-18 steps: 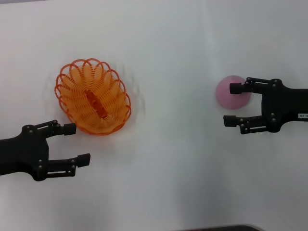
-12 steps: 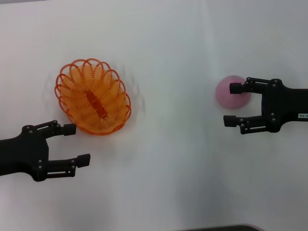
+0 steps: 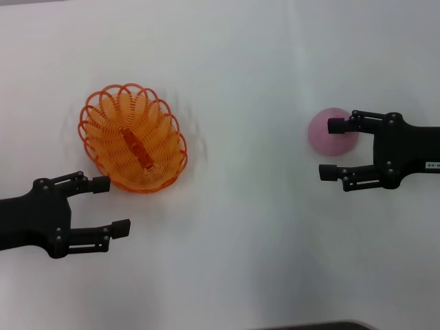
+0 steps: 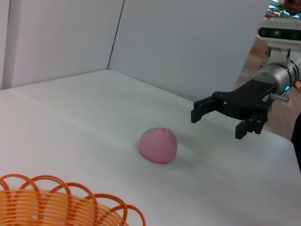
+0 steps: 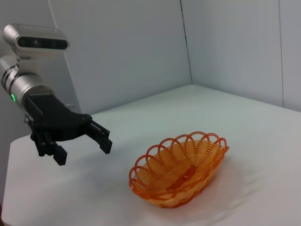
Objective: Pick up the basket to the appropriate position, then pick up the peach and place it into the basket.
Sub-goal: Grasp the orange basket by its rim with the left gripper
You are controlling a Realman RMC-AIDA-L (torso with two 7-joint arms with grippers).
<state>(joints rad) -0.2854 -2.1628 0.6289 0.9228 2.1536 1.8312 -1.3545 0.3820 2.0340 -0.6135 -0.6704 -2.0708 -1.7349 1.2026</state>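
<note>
The orange wire basket (image 3: 134,137) lies on the white table, left of centre, with nothing in it. My left gripper (image 3: 111,205) hovers open just in front of its near rim, without touching it. The pink peach (image 3: 324,136) rests on the table at the right. My right gripper (image 3: 331,149) stands open beside it, with one finger crossing the peach's edge in the head view. In the left wrist view the peach (image 4: 158,145) sits apart from the right gripper (image 4: 217,123), which hangs above and behind it. The right wrist view shows the basket (image 5: 181,169) and the left gripper (image 5: 83,151).
A white table (image 3: 247,234) spreads between basket and peach. Pale walls (image 4: 188,42) stand behind the table in the wrist views. The table's near edge (image 3: 309,325) shows as a dark strip at the bottom.
</note>
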